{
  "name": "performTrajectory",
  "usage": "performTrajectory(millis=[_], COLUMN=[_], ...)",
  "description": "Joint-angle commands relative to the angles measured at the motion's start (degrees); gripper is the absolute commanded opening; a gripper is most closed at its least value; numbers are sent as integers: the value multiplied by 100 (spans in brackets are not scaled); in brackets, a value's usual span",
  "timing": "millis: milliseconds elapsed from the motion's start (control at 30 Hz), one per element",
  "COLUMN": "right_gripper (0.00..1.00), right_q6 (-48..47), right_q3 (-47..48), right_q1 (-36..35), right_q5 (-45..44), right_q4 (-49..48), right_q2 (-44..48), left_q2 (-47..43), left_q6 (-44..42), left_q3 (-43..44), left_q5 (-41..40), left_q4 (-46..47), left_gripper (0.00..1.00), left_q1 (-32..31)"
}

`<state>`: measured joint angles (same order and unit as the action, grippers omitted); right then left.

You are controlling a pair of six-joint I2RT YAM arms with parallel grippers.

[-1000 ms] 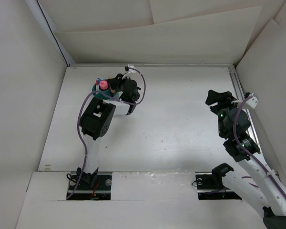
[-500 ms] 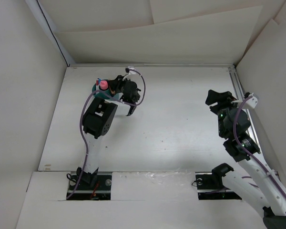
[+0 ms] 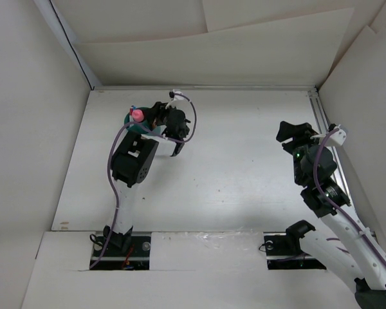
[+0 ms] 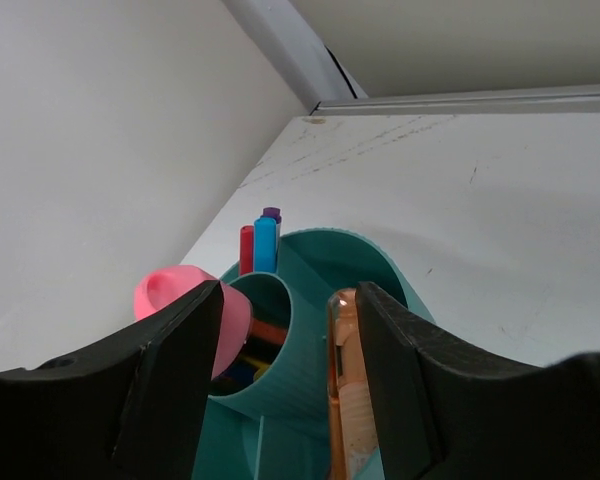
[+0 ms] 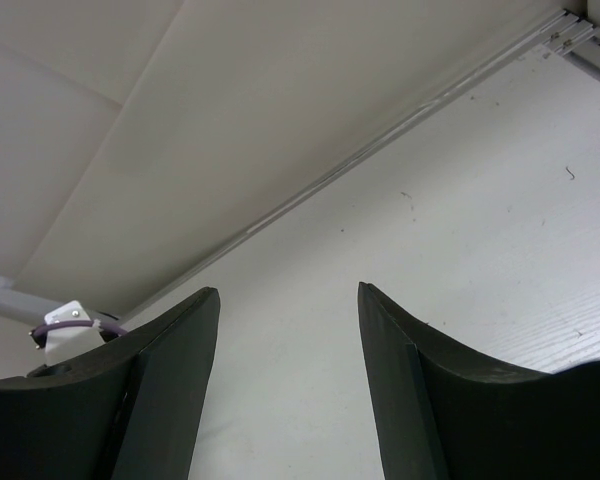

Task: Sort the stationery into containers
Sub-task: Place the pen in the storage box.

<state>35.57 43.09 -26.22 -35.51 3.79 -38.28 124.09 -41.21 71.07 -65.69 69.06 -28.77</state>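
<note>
Teal cup (image 4: 292, 385) just beneath the left tool (image 4: 288, 295)

Left hand (image 4: 290, 292) and right hand (image 5: 288, 292) both gape, holding nothing.

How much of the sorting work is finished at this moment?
Done: pens, a pink piece and an orange marker stand in the teal organiser. In hand: nothing; the left tool hangs open over it, the right tool open too. Left: no loose stationery shows on the table.
</note>
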Motion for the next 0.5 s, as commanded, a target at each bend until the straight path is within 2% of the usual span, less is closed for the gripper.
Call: performTrajectory(millis=[0,167,200,467], right_gripper=[63,63,63,63], right_q6=[-68,-68,-68,-68], right_q3=[121,121,121,121], right_q1=[38,38,38,38], right_q5=[53,53,53,105], right_q4=[-274,-274,-326,-326], right_q2=[31,31,-21,-127], left_q2=[-710,-1246,-1317,-1686], left_q6=[349,1175,1368,2723], left_q3=[223,723,855,2234], left_q5=[-111,39,117,706], left_q4=[-128,-1304,-1873,-3907], left_gripper=[53,61,61,77], left_q1=[-40,-259,-312,-893])
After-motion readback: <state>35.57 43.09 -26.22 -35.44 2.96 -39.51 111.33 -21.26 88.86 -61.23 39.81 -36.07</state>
